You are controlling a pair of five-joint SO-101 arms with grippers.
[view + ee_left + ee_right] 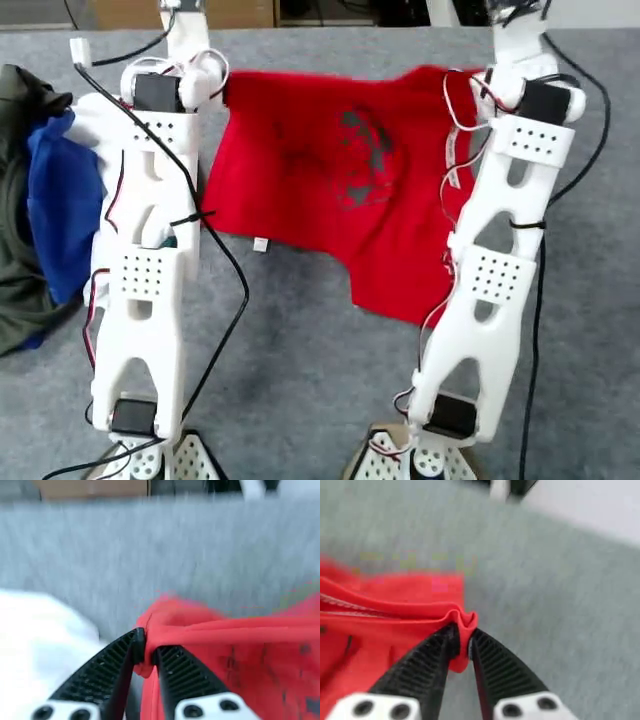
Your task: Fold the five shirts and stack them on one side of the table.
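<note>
A red shirt (330, 190) is held along the far edge of the surface (300, 390), one corner clamped in the left tool (146, 649), another in the right tool (462, 636).

The setting is a robotics lab bench. The left arm (140, 290) and the right arm (490, 280), white printed shells with exposed servos and loose black cables (235, 290), stand at the lower edge of the frame on a table (300, 390) covered in grey fabric. A brown board (235, 12) lies along the upper edge.
</note>
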